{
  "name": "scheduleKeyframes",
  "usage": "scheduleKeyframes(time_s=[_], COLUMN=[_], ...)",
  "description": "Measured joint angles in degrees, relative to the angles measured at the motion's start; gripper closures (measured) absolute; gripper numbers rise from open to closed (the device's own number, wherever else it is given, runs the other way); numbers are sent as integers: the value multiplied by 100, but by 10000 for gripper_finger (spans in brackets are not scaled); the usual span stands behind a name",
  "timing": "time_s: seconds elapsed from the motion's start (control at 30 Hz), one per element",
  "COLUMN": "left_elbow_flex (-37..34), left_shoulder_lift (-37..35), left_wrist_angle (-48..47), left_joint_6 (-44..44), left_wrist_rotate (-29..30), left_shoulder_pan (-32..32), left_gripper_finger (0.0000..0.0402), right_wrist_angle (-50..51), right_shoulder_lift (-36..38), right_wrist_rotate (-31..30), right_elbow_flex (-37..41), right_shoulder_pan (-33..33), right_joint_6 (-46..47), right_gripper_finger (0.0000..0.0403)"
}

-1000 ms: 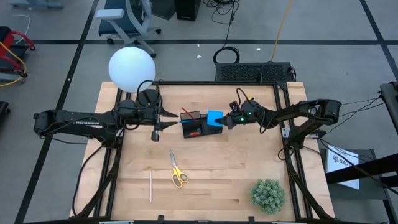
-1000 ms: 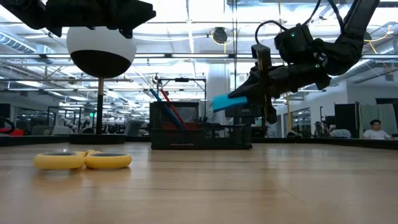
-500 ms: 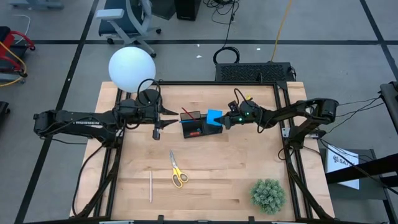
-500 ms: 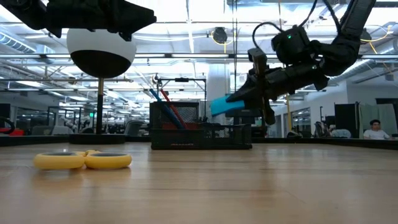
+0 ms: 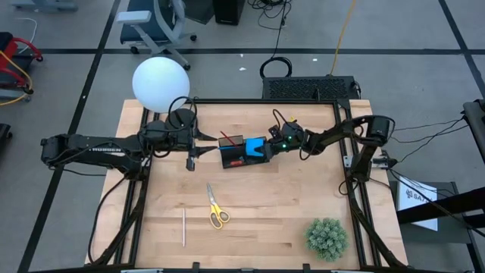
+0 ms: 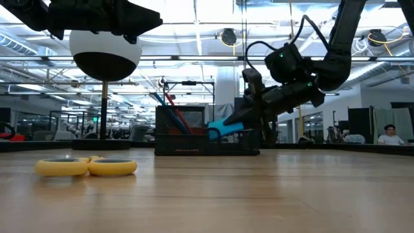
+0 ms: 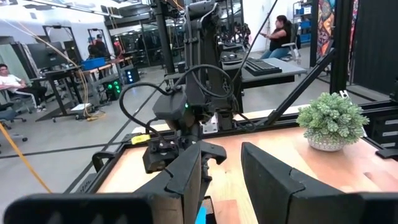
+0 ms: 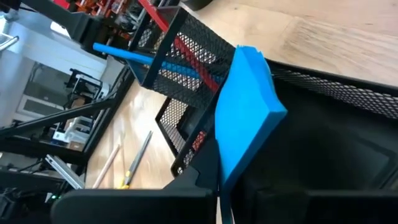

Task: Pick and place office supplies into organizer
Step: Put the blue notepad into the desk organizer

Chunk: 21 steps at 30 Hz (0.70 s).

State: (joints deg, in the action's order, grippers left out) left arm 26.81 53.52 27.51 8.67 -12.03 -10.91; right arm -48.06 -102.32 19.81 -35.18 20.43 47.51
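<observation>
Currently the right gripper (image 5: 267,148), pinching the blue notepad (image 5: 255,145), lowers it into the organizer (image 5: 236,157) from 3 o'clock; next: release.

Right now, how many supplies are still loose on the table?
2: scissors near the table's middle front, and a pencil just left of them. Anything behind the organizer could be hidden.

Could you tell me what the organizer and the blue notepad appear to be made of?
The organizer looks like black wire mesh, probably metal: its walls show a fine see-through grid. The blue notepad looks like matte stacked paper, a thick block with a flat face, though foam can't be ruled out.
</observation>
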Motion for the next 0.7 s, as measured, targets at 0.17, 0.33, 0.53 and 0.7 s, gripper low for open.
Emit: scheduleKeyframes(time_s=[0.17, 0.33, 0.53, 0.7], left_elbow_flex=[0, 0, 0, 0], left_shoulder_lift=[0, 0, 0, 0], left_wrist_angle=[-4, -18, -30, -28], left_joint_6=[24, 48, 50, 58], left_wrist_rotate=[2, 2, 4, 4], left_shoulder_pan=[-5, -5, -5, -5], left_gripper_finger=[277, 277, 277, 277], right_wrist_angle=[-72, -75, -102, -121], right_shoulder_lift=[0, 0, 7, 31], right_wrist_rotate=[128, 155, 303, 613], right_elbow_flex=[2, 2, -2, -2], right_shoulder_pan=[53, 140, 144, 137], right_joint_6=[117, 175, 216, 433], right_gripper_finger=[370, 347, 300, 251])
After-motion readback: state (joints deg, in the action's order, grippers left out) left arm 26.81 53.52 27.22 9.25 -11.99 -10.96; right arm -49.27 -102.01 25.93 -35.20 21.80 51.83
